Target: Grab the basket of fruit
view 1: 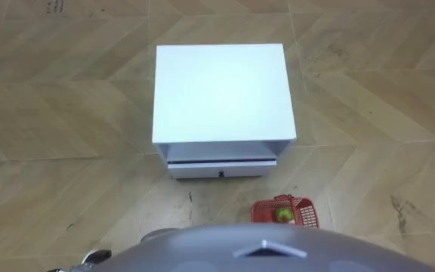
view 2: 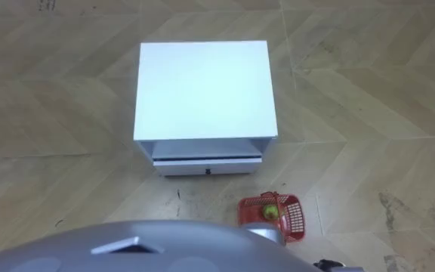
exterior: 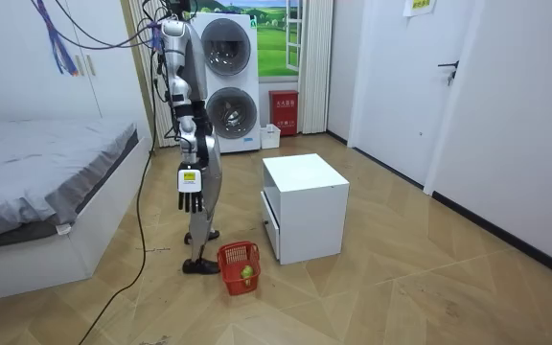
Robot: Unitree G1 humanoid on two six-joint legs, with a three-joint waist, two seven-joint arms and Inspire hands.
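A: Parquet floor, fruit basket sitting low, just off the front-right corner of the white cabinet.
B: Right hand hangs slack, empty (long way down); a clumsy stoop could knock it over.

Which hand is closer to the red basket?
Right. The right hand hangs open, higher than the basket on its side; the left hand is at the robot's other side.

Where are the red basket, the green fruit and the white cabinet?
red basket (view 1: 306, 214), left eye view, its right wall.
green fruit (view 1: 284, 214), left eye view, its middle.
white cabinet (view 1: 219, 91), left eye view, its top face.
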